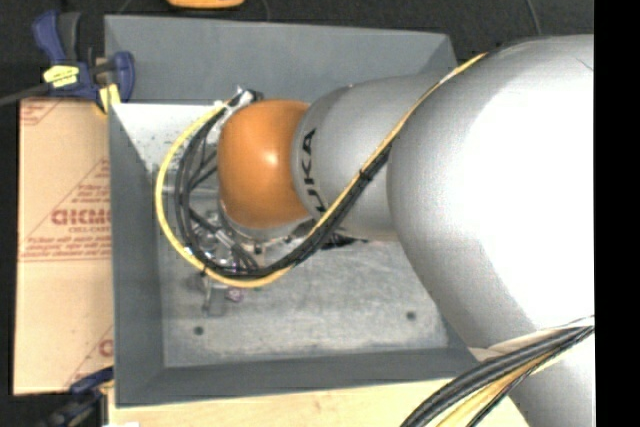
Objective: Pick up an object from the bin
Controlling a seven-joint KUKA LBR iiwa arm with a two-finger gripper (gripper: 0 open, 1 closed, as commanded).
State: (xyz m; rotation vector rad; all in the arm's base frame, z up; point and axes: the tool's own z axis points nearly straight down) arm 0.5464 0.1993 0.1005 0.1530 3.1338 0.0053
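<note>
Camera view: the grey metal bin (300, 377) is showing its near wall well below the orange dome-shaped wrist cover (262, 165). Its speckled grey floor (330, 300) is lying mostly bare below and to the lower right of that cover. A small dark spot (198, 332) is sitting below-left of the cover, and a second dark spot (410, 317) is sitting well to its lower right.

The gripper (212, 287) is hanging below the cover's left edge, low and close to the floor. A small purplish thing (235, 295), kind not readable, is lying just beside the gripper, below the cover. Whether the two are touching cannot be told. Gripper state: cannot tell, since the tool parts are merging into dark clutter.

A yellow cable (165, 185) and black cables (195, 180) are looping round the cover's left side and passing beneath it toward the right. The silver arm (480, 185) is reaching in from the right of the cover, lying over that side of the bin. The bin's far wall (280, 55) is rising above the cover.
</note>
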